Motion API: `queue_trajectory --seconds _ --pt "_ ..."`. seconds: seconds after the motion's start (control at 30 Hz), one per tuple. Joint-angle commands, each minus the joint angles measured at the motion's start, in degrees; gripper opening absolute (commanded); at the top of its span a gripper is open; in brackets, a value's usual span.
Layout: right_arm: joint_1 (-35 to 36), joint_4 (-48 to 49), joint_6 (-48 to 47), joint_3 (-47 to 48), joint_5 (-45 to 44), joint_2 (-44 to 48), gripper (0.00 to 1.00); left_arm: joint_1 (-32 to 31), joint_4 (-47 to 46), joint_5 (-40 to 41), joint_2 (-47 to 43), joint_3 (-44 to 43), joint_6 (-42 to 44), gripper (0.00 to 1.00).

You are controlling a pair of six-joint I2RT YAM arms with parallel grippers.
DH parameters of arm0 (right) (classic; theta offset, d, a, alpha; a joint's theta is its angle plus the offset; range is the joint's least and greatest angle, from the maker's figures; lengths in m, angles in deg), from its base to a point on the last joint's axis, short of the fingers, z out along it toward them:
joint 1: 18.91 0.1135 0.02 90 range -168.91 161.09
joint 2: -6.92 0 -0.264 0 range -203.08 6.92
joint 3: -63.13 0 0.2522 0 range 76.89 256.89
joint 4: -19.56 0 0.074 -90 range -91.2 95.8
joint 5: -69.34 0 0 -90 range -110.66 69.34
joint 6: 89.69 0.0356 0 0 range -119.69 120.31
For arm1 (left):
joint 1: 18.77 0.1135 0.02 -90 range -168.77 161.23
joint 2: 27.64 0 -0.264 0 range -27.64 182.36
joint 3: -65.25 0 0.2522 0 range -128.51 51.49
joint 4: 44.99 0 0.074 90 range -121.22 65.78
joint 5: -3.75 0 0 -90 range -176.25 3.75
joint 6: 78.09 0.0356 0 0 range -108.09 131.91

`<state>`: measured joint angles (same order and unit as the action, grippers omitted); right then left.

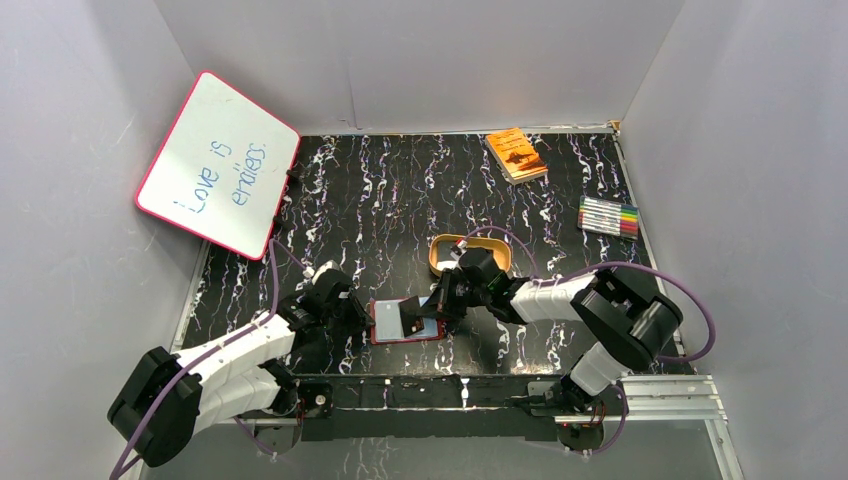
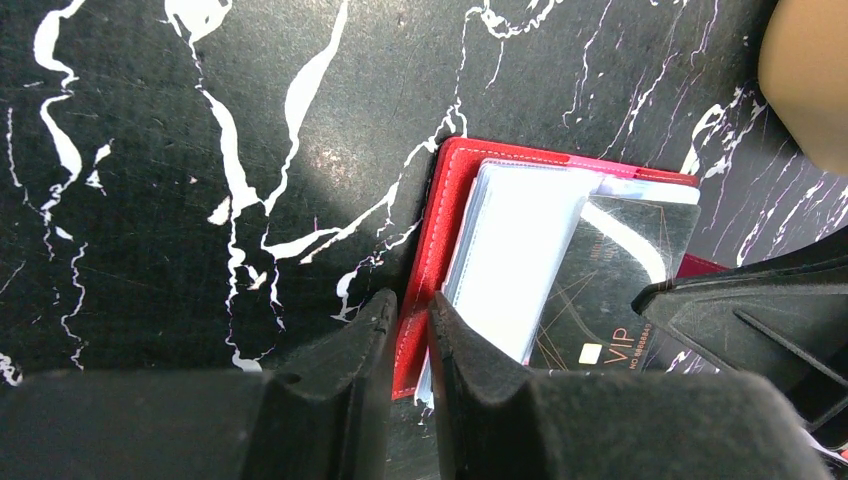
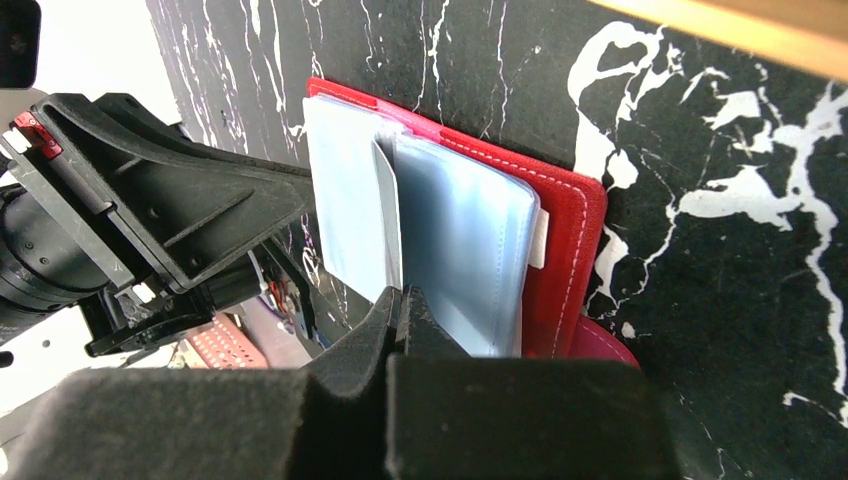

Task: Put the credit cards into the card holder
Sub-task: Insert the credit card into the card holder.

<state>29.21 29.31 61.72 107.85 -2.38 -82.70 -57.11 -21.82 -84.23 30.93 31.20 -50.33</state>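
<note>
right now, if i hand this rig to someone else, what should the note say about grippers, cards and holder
The left gripper has its jaws nearly closed astride the red cover edge of the card holder; a firm grip cannot be confirmed.
The right gripper is shut on a dark card, set between the holder's clear sleeves.
The holder lies open on the table between the arms, just nearer than the gold tray.
Done: holder open, one card partly in.
Left: seat it, release; other cards are visible in the tray, partly hidden by the right arm.
</note>
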Motion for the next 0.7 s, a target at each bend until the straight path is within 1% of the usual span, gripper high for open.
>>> queue_trajectory --seconds 0.0,0.4,0.67 --pt "0.9 1.3 0.8 0.3 -2.7 -1.2 0.0 0.1 3.7 -0.8 1.0 2.0 0.1 0.17" --pt "2.3 1.2 2.9 0.3 -5.1 -2.2 0.0 0.1 3.2 -1.3 1.2 2.4 0.0 0.12" --pt "4.4 -0.4 4.8 0.2 -9.0 -2.8 0.0 0.1 2.8 -1.6 1.2 2.5 -0.1 0.09"
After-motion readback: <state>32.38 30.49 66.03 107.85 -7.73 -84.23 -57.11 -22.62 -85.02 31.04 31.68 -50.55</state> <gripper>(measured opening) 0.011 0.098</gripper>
